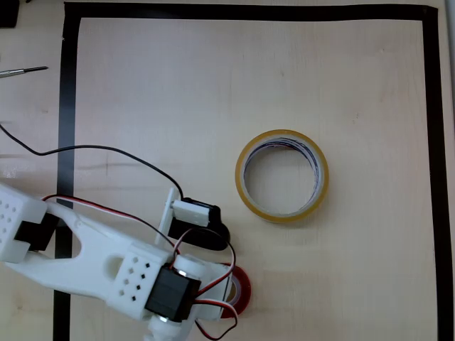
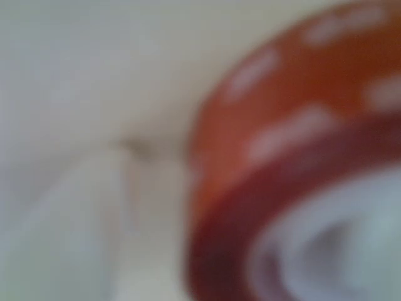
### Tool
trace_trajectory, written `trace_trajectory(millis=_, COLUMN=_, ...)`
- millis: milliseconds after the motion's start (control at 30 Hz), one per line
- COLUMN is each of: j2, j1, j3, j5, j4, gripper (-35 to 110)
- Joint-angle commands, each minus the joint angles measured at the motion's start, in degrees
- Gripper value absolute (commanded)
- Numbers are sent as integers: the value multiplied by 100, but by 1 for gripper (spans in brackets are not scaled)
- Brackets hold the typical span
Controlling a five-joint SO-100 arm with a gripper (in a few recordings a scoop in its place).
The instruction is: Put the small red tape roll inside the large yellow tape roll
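The small red tape roll lies on the table near the bottom edge of the overhead view, mostly covered by my white arm. My gripper is down over it, fingertips hidden under the wrist. In the wrist view the red roll looms very close and blurred at the right, its white core at the lower right, and one white finger shows blurred at the lower left. Whether the fingers are closed on the roll is unclear. The large yellow tape roll lies flat up and to the right, apart from the gripper, its hole empty.
A black tape border frames the pale wooden table. A black cable runs across the left side to the arm. A thin metal tool lies outside the border at the upper left.
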Motion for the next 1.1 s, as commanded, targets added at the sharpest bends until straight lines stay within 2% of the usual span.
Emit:
trace_trajectory(millis=0, j2=105, j1=70, j3=-211, j5=26, j4=105, gripper=0)
trace_trajectory(millis=233, j2=448, j1=-53, j3=-439, j5=44, j4=105, gripper=0)
trace_trajectory(millis=700, j2=2681, j1=-914, j3=141, j5=53, j4=105, gripper=0)
trace_trajectory(millis=867, j2=2628, j1=-1257, j3=-308, j5=44, j4=105, gripper=0)
trace_trajectory(millis=1067, j2=1635, j1=-1872, j3=-1477, j5=-35, j4=105, gripper=0)
